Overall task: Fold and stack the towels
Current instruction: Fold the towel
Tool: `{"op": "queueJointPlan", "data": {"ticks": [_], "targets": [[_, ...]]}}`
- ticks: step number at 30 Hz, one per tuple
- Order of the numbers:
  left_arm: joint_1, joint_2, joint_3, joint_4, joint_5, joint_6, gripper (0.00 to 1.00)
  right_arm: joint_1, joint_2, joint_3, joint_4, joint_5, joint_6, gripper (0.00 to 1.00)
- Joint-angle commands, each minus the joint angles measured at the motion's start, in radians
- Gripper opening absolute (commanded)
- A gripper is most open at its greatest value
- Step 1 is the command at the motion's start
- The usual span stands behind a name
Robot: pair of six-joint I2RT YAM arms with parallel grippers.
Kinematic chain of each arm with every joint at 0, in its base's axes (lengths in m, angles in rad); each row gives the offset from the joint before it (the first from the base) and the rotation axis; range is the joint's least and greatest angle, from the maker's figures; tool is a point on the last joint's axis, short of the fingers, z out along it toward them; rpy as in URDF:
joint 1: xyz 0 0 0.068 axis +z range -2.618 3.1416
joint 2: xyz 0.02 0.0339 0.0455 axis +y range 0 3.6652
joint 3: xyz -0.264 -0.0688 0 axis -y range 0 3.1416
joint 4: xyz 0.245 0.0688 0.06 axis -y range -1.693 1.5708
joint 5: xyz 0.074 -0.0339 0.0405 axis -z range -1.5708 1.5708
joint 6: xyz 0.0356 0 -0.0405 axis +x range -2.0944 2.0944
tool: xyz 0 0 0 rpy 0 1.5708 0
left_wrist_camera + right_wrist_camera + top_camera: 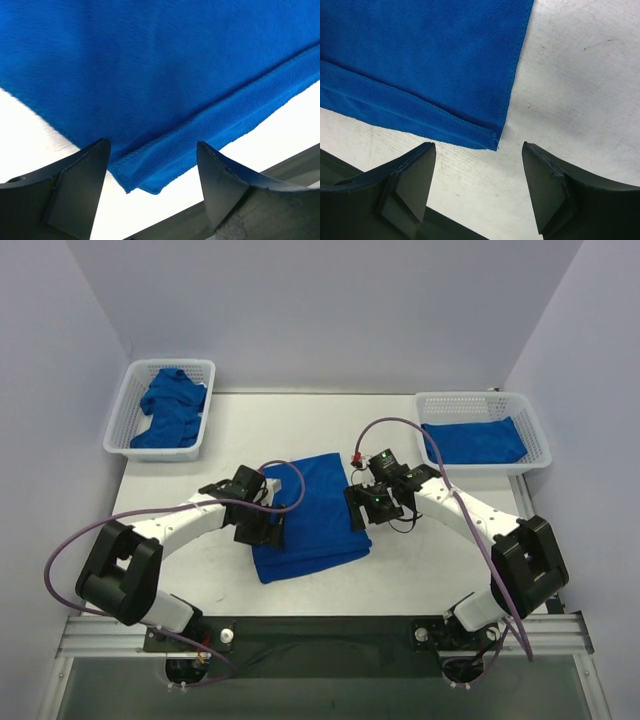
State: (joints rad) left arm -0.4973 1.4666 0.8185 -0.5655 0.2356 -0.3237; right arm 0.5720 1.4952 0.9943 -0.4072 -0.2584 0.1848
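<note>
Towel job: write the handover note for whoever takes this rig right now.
Left gripper: open, empty, over a left-side corner of the blue towel on the table.
Right gripper: open, empty, over a right-side corner of it.
Left basket: crumpled blue towels.
Right basket: folded blue towel lying flat.
Done: the table towel shows doubled layers at its edge.
Left: finish folding it, stack it, likely in the right basket, then do the crumpled ones.
</note>
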Motion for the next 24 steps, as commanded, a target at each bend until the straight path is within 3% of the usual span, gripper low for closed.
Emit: {"op": "queueJointPlan", "data": {"ticks": [1,12,24], "targets": [[-0.023,-0.002,0.025,0.022,0.013,0.02,0.8,0.008,-0.042,-0.013,0.005,0.033,0.004,0.71],[-0.05,-0.052,0.001,-0.028,0.07,-0.021,0.6,0.008,-0.064,-0.022,0.011,0.071,0.007,0.72],[-0.076,-0.068,-0.039,-0.056,0.085,-0.055,0.59,0.006,-0.084,-0.037,0.016,0.082,0.019,0.72]]}}
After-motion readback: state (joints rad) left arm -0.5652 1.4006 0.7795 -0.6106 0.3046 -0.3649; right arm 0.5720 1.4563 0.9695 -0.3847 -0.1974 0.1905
